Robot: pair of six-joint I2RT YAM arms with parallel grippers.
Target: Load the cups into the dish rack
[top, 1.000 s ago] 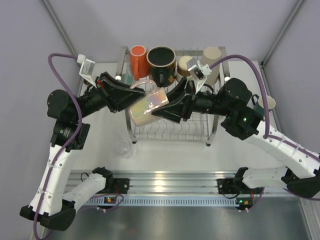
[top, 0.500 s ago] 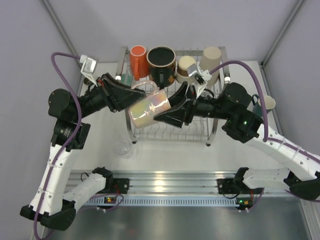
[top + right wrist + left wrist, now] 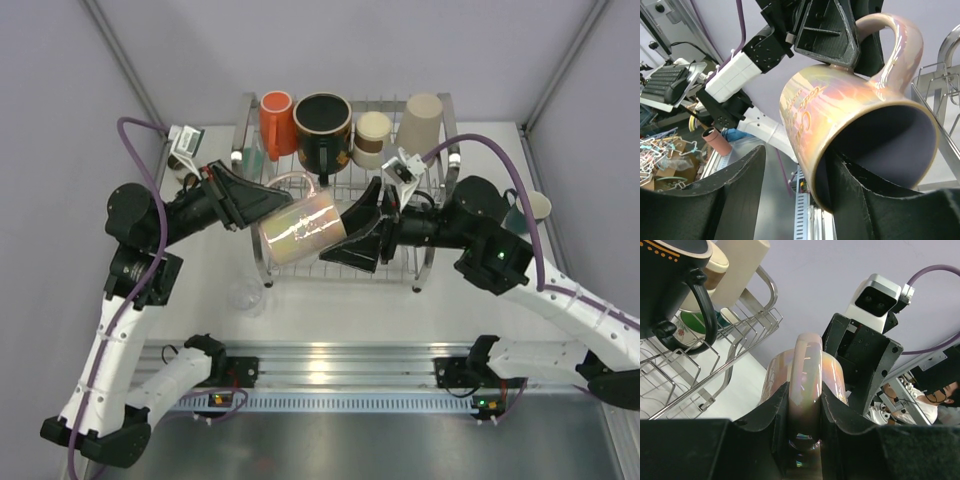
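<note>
A pink iridescent mug (image 3: pixel 300 228) hangs on its side over the front left of the dish rack (image 3: pixel 395 262), its mouth facing right. My left gripper (image 3: pixel 278 196) is shut on the mug's handle (image 3: pixel 807 365), which fills the space between the jaws. The right gripper (image 3: pixel 345 235) is open at the mug's mouth. One of its fingers (image 3: pixel 860 200) reaches inside the mug (image 3: pixel 840 100), and the other stands clear of the outer wall. On the rack's upper tier stand an orange cup (image 3: pixel 276 122), a black mug (image 3: pixel 322 128), a paper cup (image 3: pixel 372 136) and a tall beige cup (image 3: pixel 422 122).
A clear cup (image 3: pixel 246 297) stands on the table left of the rack's front post. Another cup (image 3: pixel 533 206) sits at the right, behind my right arm. A metal rail (image 3: pixel 330 360) runs along the near edge. Grey walls close in the back and sides.
The right gripper's jaws have spread off the mug's rim. Both arms and the mug have shifted slightly toward the near side of the rack.
</note>
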